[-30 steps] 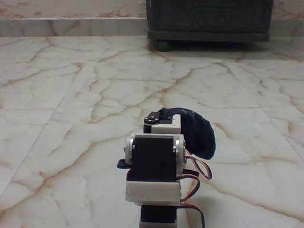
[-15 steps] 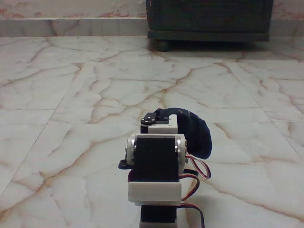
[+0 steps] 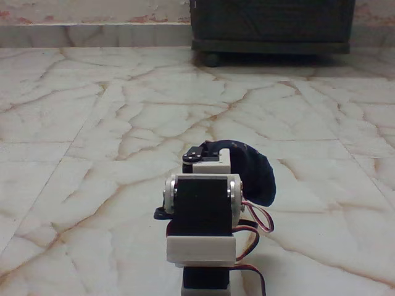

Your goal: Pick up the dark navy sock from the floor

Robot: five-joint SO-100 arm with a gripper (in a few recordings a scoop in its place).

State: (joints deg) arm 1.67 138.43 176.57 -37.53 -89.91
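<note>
From where I stand the arm [image 3: 200,216] hides its own fingers, so I cannot tell whether they grip or hang loose. The dark navy sock [image 3: 256,176] bulges out at about two o'clock from the wrist — draped, seemingly clear of the floor [image 3: 92,154], though its lower end is hidden. I'd lift slowly and straight up; limp fabric slips. No containers here — just a dark cabinet [image 3: 271,24] at twelve o'clock.
</note>
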